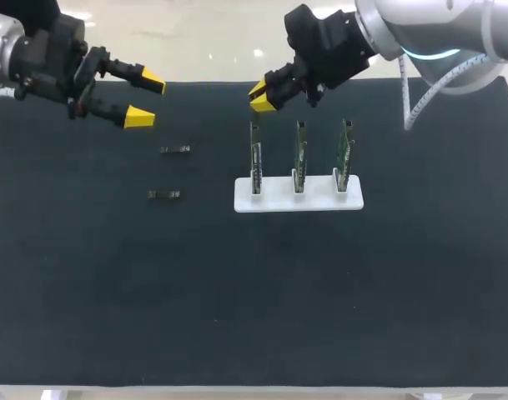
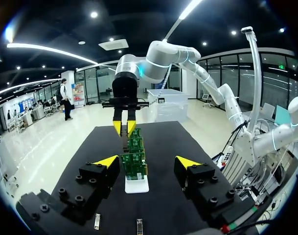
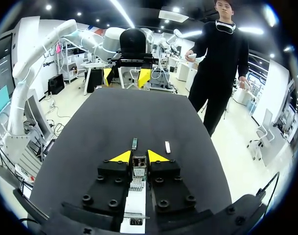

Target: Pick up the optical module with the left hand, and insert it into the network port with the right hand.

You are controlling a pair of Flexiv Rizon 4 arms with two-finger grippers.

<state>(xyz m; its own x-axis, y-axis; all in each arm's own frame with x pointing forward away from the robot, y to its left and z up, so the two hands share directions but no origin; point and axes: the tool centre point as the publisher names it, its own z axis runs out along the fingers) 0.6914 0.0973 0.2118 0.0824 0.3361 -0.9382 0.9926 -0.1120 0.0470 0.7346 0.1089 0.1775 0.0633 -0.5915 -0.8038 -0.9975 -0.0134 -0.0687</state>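
Two small dark optical modules lie on the black mat, one [image 1: 175, 149] farther back and one [image 1: 164, 194] nearer. My left gripper [image 1: 145, 100] hangs open and empty above the mat, behind and left of them; they show under it [image 2: 96, 223] [image 2: 139, 226]. My right gripper [image 1: 259, 95] hovers just above the leftmost of three green boards [image 1: 256, 158] on a white stand [image 1: 298, 202]. Its fingers stand narrowly apart, shut on a small optical module [image 3: 139, 162] that fills the gap. In the head view that held module is hidden by the fingers.
The other two boards [image 1: 299, 157] [image 1: 345, 154] stand upright to the right on the same stand. The black mat [image 1: 254, 300] stretches wide in front of the stand.
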